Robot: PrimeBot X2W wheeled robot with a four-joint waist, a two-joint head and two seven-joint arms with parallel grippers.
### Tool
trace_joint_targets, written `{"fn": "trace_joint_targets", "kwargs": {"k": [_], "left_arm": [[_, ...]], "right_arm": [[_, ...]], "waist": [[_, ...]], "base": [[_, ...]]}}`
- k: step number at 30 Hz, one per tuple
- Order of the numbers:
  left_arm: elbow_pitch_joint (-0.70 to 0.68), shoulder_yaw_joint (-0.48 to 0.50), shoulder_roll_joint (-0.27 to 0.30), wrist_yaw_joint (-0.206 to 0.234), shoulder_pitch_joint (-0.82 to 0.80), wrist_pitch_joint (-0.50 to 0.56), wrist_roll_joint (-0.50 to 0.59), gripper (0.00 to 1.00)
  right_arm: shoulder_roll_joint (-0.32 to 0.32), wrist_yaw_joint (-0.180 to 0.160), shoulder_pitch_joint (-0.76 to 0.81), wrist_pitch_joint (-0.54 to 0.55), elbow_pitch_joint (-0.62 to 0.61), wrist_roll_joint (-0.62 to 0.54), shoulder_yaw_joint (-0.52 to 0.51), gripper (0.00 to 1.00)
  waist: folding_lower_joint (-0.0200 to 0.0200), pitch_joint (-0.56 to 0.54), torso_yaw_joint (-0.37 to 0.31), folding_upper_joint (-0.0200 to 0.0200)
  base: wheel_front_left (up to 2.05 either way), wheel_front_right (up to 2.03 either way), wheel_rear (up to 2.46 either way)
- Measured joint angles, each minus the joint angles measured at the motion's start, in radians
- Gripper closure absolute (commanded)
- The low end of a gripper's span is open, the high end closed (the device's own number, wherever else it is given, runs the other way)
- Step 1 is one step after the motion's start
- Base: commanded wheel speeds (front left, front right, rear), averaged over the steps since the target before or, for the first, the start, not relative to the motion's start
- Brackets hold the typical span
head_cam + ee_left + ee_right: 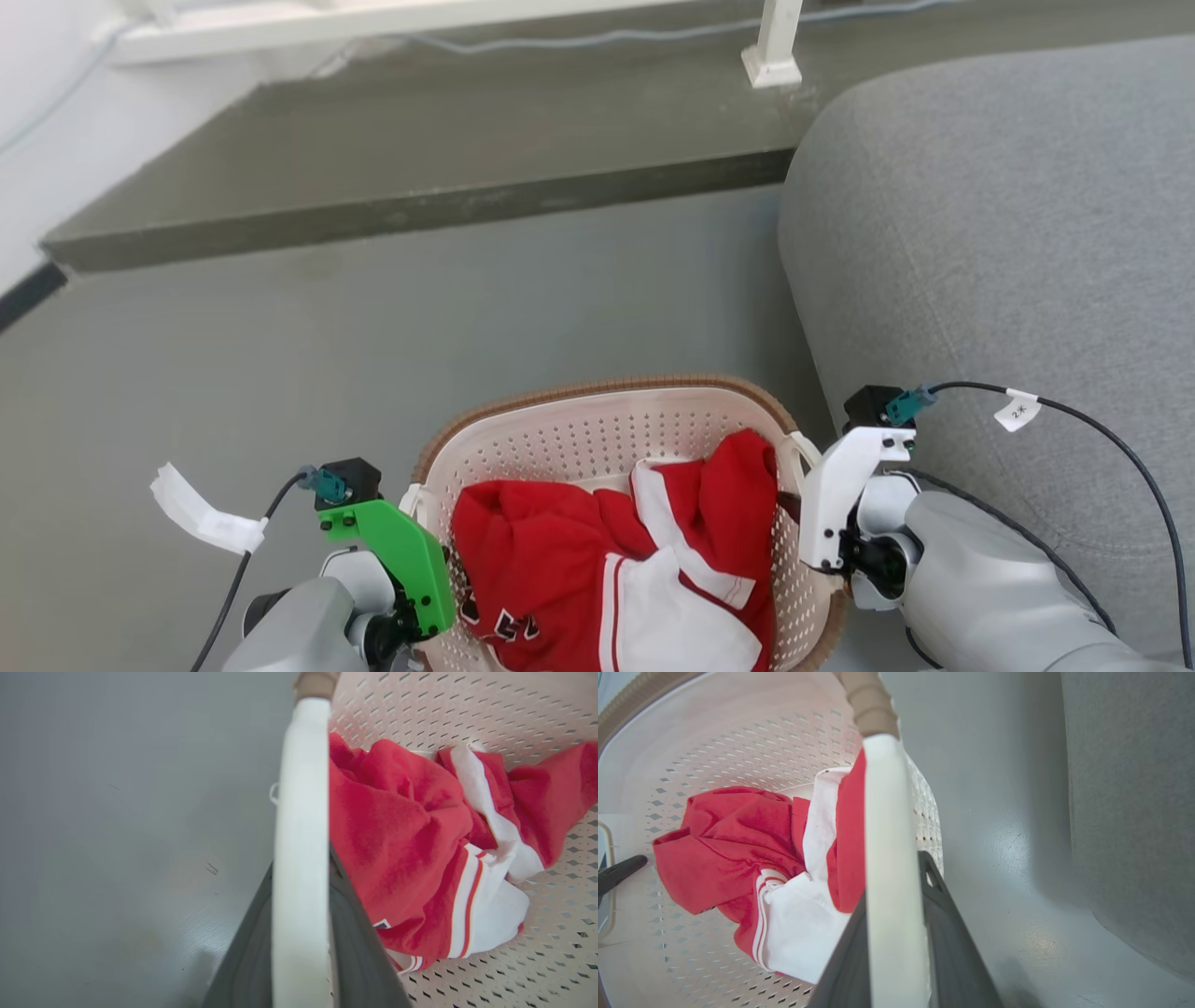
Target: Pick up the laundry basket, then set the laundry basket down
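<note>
Grey floor (373, 355) by a sofa (1008, 233): laundry basket (597, 425) at bottom centre of the head view.
Left wrist view, centre: our left gripper (301, 877) is closed on the left loop handle (301, 788). Right wrist view: our right gripper (896, 882) clamps the right loop handle (882, 812), for a level carry, we judge.

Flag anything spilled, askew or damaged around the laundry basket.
Nothing stands out. The cream-white perforated plastic laundry basket looks intact, the crumpled red-and-white garment lies wholly inside it, and the left gripper and right gripper each clamp a white side handle.
</note>
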Motion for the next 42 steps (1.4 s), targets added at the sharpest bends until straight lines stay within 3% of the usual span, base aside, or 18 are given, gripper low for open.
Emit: {"fn": "trace_joint_targets", "kwargs": {"k": [11, 42], "left_arm": [[0.01, -0.009, 0.0, 0.0, 0.001, 0.017, -0.016, 1.0], [0.019, -0.042, 0.0, 0.0, 0.002, 0.023, -0.054, 1.0]], "right_arm": [[0.0, 0.0, 0.007, 0.021, 0.002, 0.016, 0.012, 1.0], [0.0, -0.001, 0.008, 0.022, 0.012, 0.043, 0.04, 1.0]], "waist": [[0.0, -0.05, -0.003, 0.0], [0.0001, -0.05, -0.005, 0.0]], "base": [[0.0, 0.0, 0.0], [0.0, 0.0, 0.0]]}}
